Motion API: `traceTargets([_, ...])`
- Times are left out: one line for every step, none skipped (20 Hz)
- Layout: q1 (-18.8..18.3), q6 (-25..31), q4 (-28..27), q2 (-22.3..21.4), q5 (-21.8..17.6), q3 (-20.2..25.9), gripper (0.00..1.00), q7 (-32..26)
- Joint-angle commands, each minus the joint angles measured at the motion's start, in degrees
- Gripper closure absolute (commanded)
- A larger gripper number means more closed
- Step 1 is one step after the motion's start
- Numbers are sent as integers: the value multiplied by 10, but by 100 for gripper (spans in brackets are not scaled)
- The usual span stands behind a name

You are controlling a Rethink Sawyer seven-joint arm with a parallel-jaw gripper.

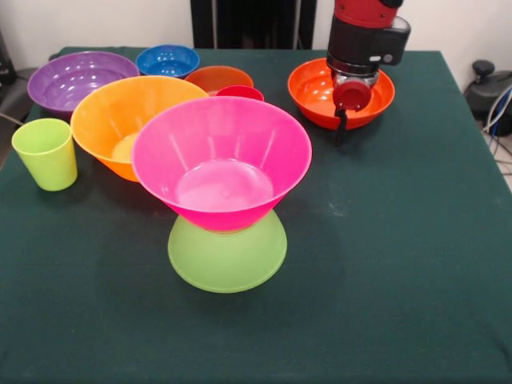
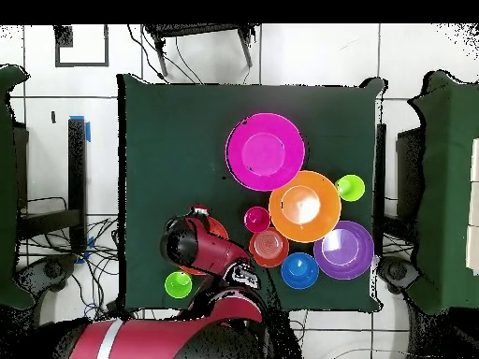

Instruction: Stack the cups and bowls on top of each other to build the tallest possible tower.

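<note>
Lime green bowl (image 1: 227,258) rim-down, pink bowl (image 1: 222,160) upright atop; tool (image 1: 344,128) state unclear.

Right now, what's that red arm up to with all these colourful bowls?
It is stacking them into a tower. So far the big pink bowl sits on an upturned lime green bowl. The gripper hangs over the medium orange bowl; whether it grips anything is unclear. The yellow-orange bowl, purple bowl, blue bowl and a green cup wait on the table.
</note>
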Motion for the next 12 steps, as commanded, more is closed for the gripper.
traceTargets([3, 51, -27, 7, -10, 47, 0, 10])
traceTargets([7, 60, -26, 0, -7, 43, 0, 9])
traceTargets([10, 65, -29, -1, -6, 39, 0, 8])
traceTargets([19, 75, -35, -1, -5, 29, 0, 1])
traceTargets([24, 82, -41, -2, -7, 22, 0, -5])
traceTargets([30, 89, -46, -3, -8, 16, 0, -11])
traceTargets([29, 95, -48, -5, -10, 16, 0, -14])
traceTargets([24, 105, -50, -9, -17, 21, 100, -19])
traceTargets([20, 107, -49, -11, -21, 26, 100, -22])
traceTargets([15, 109, -49, -13, -25, 31, 100, -26])
traceTargets([17, 111, -50, -13, -26, 28, 100, -28])
traceTargets([21, 117, -53, -15, -27, 24, 100, -29])
